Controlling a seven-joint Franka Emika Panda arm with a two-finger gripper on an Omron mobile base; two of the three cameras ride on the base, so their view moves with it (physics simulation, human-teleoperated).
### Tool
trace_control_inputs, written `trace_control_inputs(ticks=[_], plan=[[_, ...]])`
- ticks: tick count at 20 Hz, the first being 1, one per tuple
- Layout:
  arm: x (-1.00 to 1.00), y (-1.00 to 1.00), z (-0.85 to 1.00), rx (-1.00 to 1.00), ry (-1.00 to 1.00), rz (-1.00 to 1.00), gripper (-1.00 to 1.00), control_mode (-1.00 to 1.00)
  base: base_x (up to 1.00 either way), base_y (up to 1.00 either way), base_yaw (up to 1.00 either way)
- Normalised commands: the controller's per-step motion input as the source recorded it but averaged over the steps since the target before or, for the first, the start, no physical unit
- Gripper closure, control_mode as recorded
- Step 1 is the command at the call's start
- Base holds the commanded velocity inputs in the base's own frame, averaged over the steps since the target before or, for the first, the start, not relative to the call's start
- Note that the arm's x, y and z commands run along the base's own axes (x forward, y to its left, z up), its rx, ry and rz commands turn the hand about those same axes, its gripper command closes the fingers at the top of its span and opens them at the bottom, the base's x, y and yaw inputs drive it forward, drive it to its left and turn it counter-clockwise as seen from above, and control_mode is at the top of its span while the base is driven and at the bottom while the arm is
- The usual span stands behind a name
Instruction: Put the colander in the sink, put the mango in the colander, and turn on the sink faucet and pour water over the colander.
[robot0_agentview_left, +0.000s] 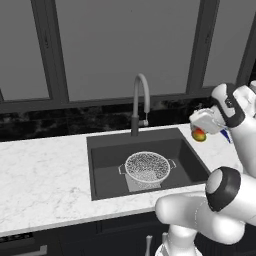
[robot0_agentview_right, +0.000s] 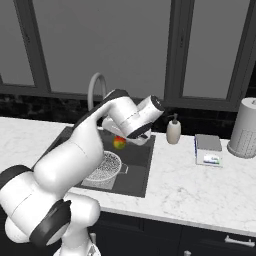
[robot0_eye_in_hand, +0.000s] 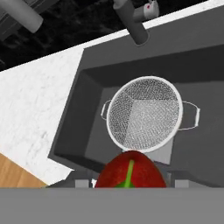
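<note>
Two-finger gripper (robot0_agentview_left: 202, 131) clamped on the small red-orange oval mango (robot0_agentview_left: 199, 135), up in the air over the right rim of the big dark grey sink (robot0_agentview_left: 100, 165). Round silver wire-mesh colander (robot0_agentview_left: 147, 166) upright mid-sink, handles out sideways. Mango's long axis unclear. White soap pump bottle (robot0_agentview_right: 173, 131) just right of the sink, seen from the right base view. Bare sink floor all round the colander.

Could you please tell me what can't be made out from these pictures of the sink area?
- Pincer fingers: in the left base view the white hand covers them; in the hand view the mango partly blocks them.
- Mango's lower half: cut off at the hand view's bottom.
- Colander: its left side is behind the arm in the right base view.
- Faucet lever position: too small.
</note>
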Motion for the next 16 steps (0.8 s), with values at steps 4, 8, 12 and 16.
trace_control_inputs(ticks=[4, 8, 12, 16], plan=[[0.00, 0.32, -0.55, 0.04, -0.09, 0.04, 1.00, -1.00, 0.00, 0.00, 0.00], [0.17, 0.69, -0.55, -0.03, -0.04, 0.01, 1.00, -1.00, 0.00, 0.00, 0.00], [0.35, 0.71, -0.51, -0.07, 0.00, 0.03, 1.00, -1.00, 0.00, 0.00, 0.00], [0.32, 0.42, -0.58, -0.02, 0.00, 0.12, 1.00, -1.00, 0.00, 0.00, 0.00]])
